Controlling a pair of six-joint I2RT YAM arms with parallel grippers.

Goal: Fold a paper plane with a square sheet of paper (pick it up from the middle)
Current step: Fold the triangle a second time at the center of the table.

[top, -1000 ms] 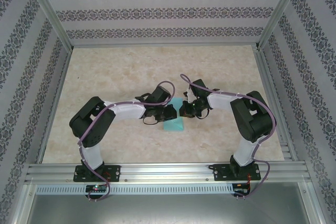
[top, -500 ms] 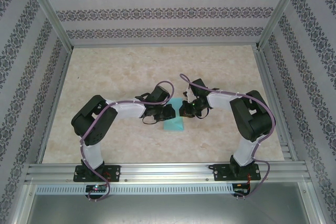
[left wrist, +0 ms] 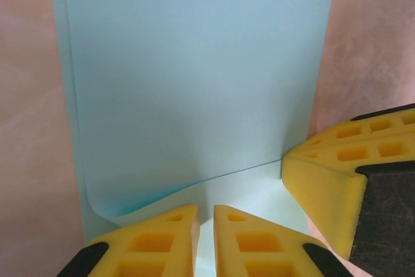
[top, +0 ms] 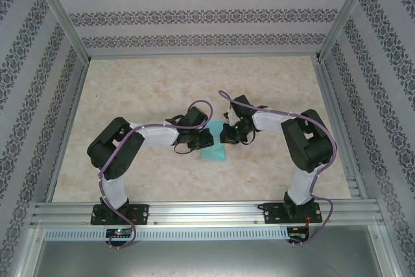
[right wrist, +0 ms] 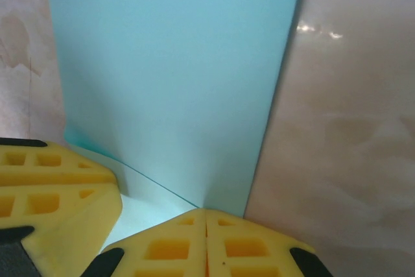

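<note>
Since 1 second ago both my wrists have edged slightly left. The square sheet of paper (top: pixel 214 154) has stayed on the table (top: pixel 162 82) between them, 1 edge curling over. My left gripper (left wrist: pixel 205 209) stands a narrow slit apart over it. My right gripper (right wrist: pixel 206 212) is pressed shut at its crease.

Bright, even, diffuse light with soft shadows.
The overhead view is sharp, with only faint shadows on the tabletop (top: pixel 130 89). In the right wrist view a small glare spot marks its surface, and the near yellow fingertips (right wrist: pixel 162 248) look slightly soft.
</note>
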